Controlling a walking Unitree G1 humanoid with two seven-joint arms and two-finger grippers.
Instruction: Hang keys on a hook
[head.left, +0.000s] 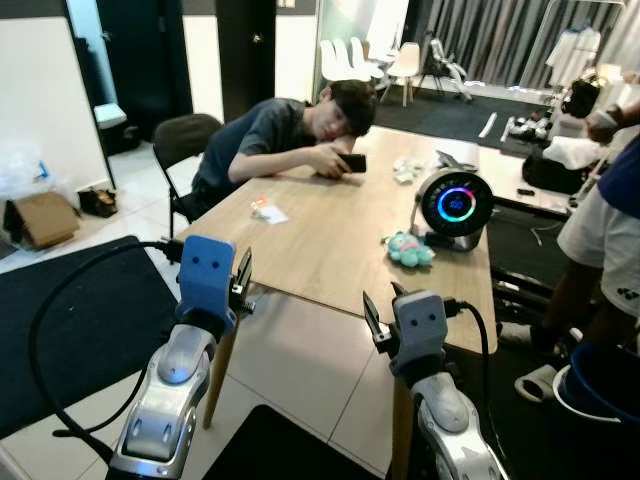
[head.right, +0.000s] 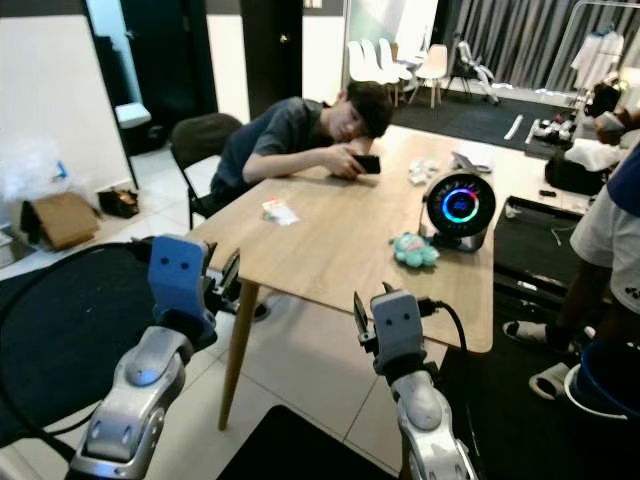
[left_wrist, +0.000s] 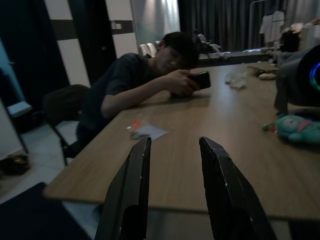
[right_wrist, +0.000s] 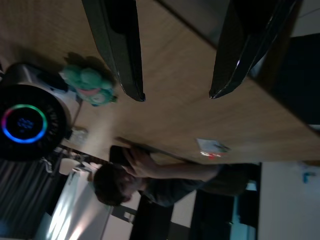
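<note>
A small white card with a red-orange piece (head.left: 268, 210) lies on the wooden table (head.left: 330, 250) near its left edge; I cannot tell whether it is the keys. I make out no hook. My left gripper (head.left: 241, 280) is raised just before the table's near left corner, and the left wrist view shows its fingers (left_wrist: 131, 190) open with nothing between them. My right gripper (head.left: 376, 325) hovers at the table's near edge. It is open and empty in the right wrist view (right_wrist: 177, 97).
A person (head.left: 290, 135) leans on the table's left side holding a phone (head.left: 352, 161). A teal plush toy (head.left: 408, 249) and a round speaker with a glowing ring (head.left: 456, 205) stand at the right. Another person (head.left: 600, 230) stands beside a blue bucket (head.left: 605, 385). Black mats (head.left: 70, 320) cover the floor.
</note>
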